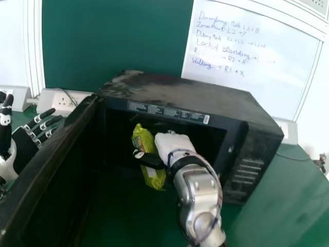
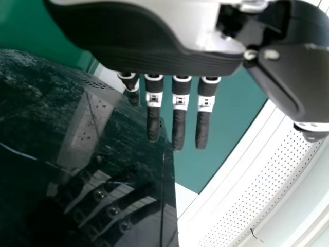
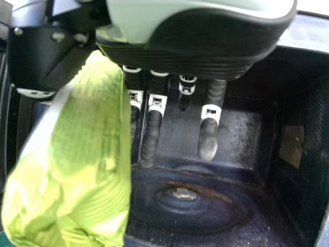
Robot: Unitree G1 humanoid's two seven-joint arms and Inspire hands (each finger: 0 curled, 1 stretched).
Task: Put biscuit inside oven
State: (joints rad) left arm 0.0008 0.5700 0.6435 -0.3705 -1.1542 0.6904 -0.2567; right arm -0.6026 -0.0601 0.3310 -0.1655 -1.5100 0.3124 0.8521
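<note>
In the head view, the oven (image 1: 185,98) is seen standing on the table (image 1: 288,206) with its door (image 1: 61,180) swung wide. The biscuit packet (image 1: 143,138), green and soft, is held upright at the mouth of the oven by the right hand (image 1: 150,160), whose thumb is laid across it. The lower end of the packet is seen near the front edge of the opening, so a slight lift would be wise before it is pushed deeper; otherwise the wrapper could be snagged on that edge. The left hand (image 1: 23,149) is seen on the outer side of the door, its fingers spread.

In the left wrist view, the fingers of that hand are straight and nothing is held; they are mirrored in the glossy dark panel beside them. It is best kept clear of the door while the packet is being placed.

In the right wrist view, the packet is clasped between thumb and fingers, the fingers pointing towards the interior. The round recess (image 3: 154,216) with its hub (image 3: 184,194) is visible on the oven floor. The packet should be carried over this recess, lowered until supported, and only then released, with the hand drawn straight out.
</note>
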